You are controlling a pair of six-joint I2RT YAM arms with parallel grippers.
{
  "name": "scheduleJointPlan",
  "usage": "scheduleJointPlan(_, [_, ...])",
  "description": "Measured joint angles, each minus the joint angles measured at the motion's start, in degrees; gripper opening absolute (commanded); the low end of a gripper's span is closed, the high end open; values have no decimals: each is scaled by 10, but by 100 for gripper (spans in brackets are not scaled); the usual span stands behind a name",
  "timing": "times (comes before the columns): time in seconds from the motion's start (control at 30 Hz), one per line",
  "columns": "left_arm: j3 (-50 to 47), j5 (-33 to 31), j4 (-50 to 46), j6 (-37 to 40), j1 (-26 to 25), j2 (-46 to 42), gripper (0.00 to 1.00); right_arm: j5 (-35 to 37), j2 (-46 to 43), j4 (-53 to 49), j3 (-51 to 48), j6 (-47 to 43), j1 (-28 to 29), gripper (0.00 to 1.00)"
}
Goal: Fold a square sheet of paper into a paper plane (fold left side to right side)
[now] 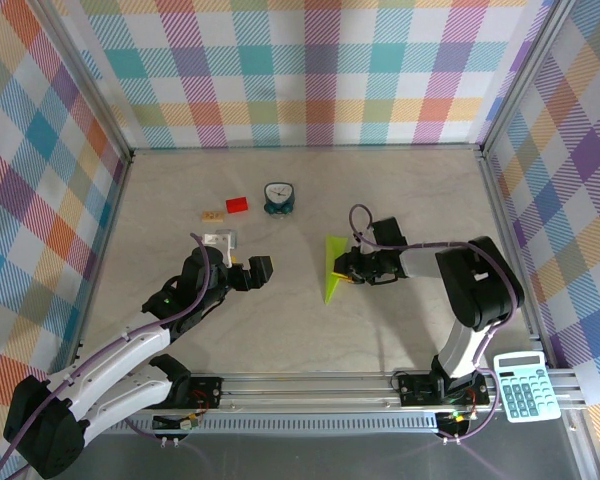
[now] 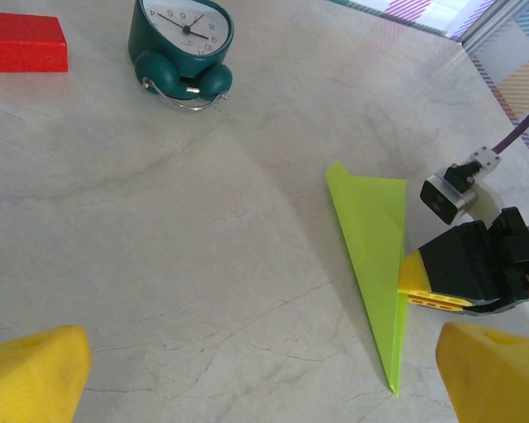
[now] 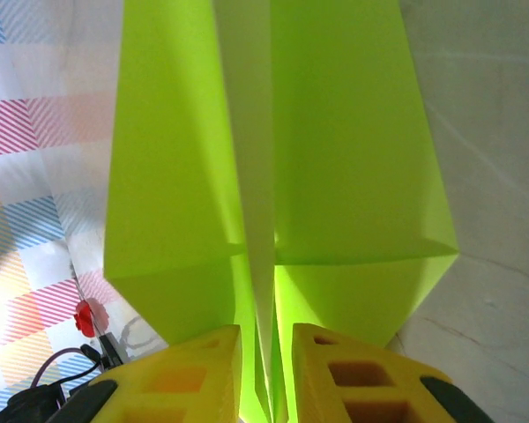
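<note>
The paper plane (image 1: 333,268) is a slim lime-green dart standing on edge in the middle of the table, its tip toward the near side. My right gripper (image 1: 349,268) reaches in from the right and is closing on its centre fold. In the right wrist view the yellow fingers (image 3: 194,374) sit close on either side of the folded keel, and the two wings (image 3: 335,159) spread out beyond them. In the left wrist view the plane (image 2: 375,238) stands to the right with a right finger (image 2: 420,280) against it. My left gripper (image 1: 252,271) hangs open to the plane's left, holding nothing (image 2: 264,383).
A teal alarm clock (image 1: 278,196) (image 2: 181,44) and a red block (image 1: 237,204) (image 2: 22,42) lie toward the back. A small wooden piece (image 1: 212,214) and a white object (image 1: 218,240) sit near the left arm. A calculator (image 1: 521,385) rests on the front rail at right.
</note>
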Motion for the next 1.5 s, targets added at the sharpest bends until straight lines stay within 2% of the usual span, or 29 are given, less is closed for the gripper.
scheduleJointPlan(0.23, [0,0,0,0,0,0,100,2,21,26,2,17,17,17])
scheduleJointPlan(0.47, [-1,0,-2,0,0,-5,100,15,28,47,6,31,35,2])
scheduleJointPlan(0.57, [-1,-1,-3,0,0,-10,100,29,6,30,6,27,37,2])
scheduleJointPlan(0.67, [-1,-1,-5,0,0,-14,100,56,-40,-51,28,1,36,3])
scheduleJointPlan(0.8, [-1,-2,-6,0,0,-14,100,113,-74,-198,119,-55,38,3])
scheduleJointPlan(1.07, [-1,-2,-16,1,0,-4,100,276,-40,-437,256,-133,64,4])
scheduleJointPlan(1.27, [-1,-2,-17,1,0,7,100,342,48,-516,317,-156,82,5])
scheduleJointPlan(1.5, [-1,-1,-17,1,0,14,100,353,81,-532,327,-156,86,7])
